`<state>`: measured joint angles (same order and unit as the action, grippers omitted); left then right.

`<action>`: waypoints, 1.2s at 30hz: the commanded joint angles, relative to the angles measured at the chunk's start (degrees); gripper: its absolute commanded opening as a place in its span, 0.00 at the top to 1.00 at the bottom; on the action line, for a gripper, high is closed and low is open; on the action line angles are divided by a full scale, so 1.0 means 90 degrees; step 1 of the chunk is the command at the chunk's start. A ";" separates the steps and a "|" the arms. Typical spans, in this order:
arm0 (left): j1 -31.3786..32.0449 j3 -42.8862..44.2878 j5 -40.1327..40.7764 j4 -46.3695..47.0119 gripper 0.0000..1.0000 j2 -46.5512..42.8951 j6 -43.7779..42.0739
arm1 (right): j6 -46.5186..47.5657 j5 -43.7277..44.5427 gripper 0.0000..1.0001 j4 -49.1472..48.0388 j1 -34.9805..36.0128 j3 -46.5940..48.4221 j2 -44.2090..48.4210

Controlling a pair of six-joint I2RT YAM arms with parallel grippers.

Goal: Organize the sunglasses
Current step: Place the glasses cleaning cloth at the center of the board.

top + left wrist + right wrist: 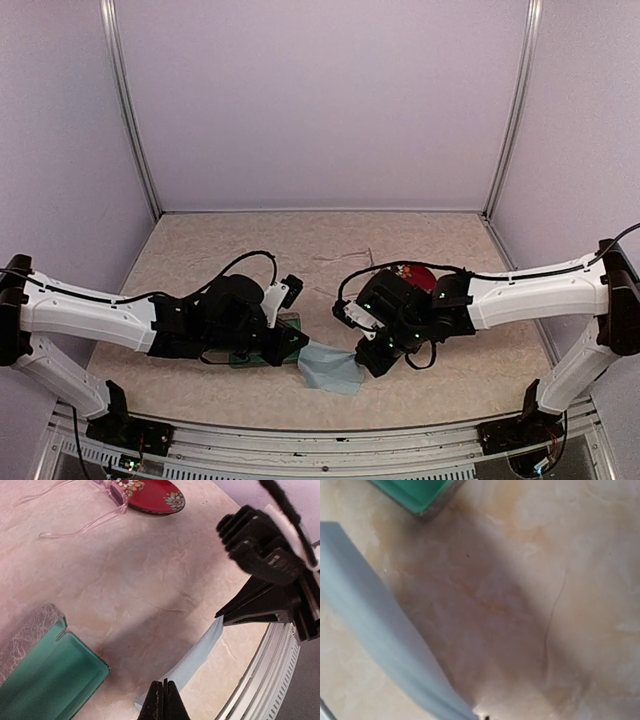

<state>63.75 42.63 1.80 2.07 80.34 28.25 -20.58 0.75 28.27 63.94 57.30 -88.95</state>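
Cloth, light blue, spans between my two claws near the worktop's front edge: left gripper and right gripper are each clenched on an end. The pale sunglasses lie farther back, mid-worktop, against a red flowered object. An open green-lined case sits beside the left claw.

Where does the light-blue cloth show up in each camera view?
Top external: light-blue cloth low centre, just right of the green case.
Left wrist: a strip, lower centre to right.
Right wrist: a broad band down the left.
Shared landmark: that green case, in all three.
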 commanded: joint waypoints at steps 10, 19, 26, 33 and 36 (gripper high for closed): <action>0.0422 0.0353 0.0253 -0.0140 1.00 0.0232 -0.0017 | -0.0025 0.0219 1.00 0.1037 -0.0062 -0.0081 0.1060; 0.0725 0.0856 0.0203 -0.0112 1.00 0.0396 -0.0004 | -0.0415 0.0078 1.00 0.1335 0.0044 -0.0587 0.2086; 0.0436 0.1215 -0.0064 0.0062 1.00 0.1201 -0.0222 | -0.0501 0.0524 1.00 0.1317 -0.0083 -0.0814 0.1910; -0.0077 0.1751 -0.0275 0.0495 1.00 0.2299 -0.0441 | -0.0166 0.1211 1.00 0.0987 -0.0778 -0.0824 0.1087; -0.0255 0.2069 -0.0427 0.0614 1.00 0.2773 -0.0512 | 0.0126 0.1394 1.00 0.0763 -0.1041 -0.0761 0.0715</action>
<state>63.61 57.80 -0.58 5.19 101.30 25.69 -22.74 8.27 36.69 57.47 50.70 -79.15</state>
